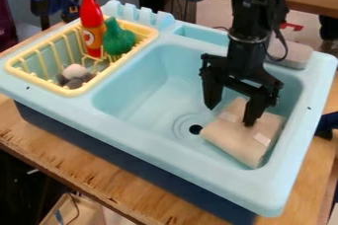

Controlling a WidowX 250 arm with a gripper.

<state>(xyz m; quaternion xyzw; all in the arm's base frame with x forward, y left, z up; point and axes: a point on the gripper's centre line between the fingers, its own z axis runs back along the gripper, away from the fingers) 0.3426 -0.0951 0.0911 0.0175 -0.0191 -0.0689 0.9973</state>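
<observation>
We judge the work to be at an early stage, around the first hold. Our gripper (230, 115) hangs down over the basin of the sink (132, 120), its two fingers spread well apart and not closed on anything. One fingertip comes down over the tan bundle (239, 139), while the other is off to its side, above the bare floor of the basin. We cannot tell whether the nearer finger touches the bundle or is just above it.

The bundle lies aslant in the basin, beside the drain (195, 129), with one end close to the basin's wall. It looks soft and rolled or folded, with small pale patches on it, though we cannot be sure what it is made of.

What is done, as far as we can see, is the approach: the arm (247, 21) is over the bundle and the jaws are open. What is left is a firm hold and whatever handling depends on it; we see no grip and no lift.

Beside the basin, the yellow rack (153, 33) holds a red bottle (90, 12), standing, a green thing (119, 39) next to it, and a pale and grey clump (74, 72). The gripper is well apart from all of these.
</observation>
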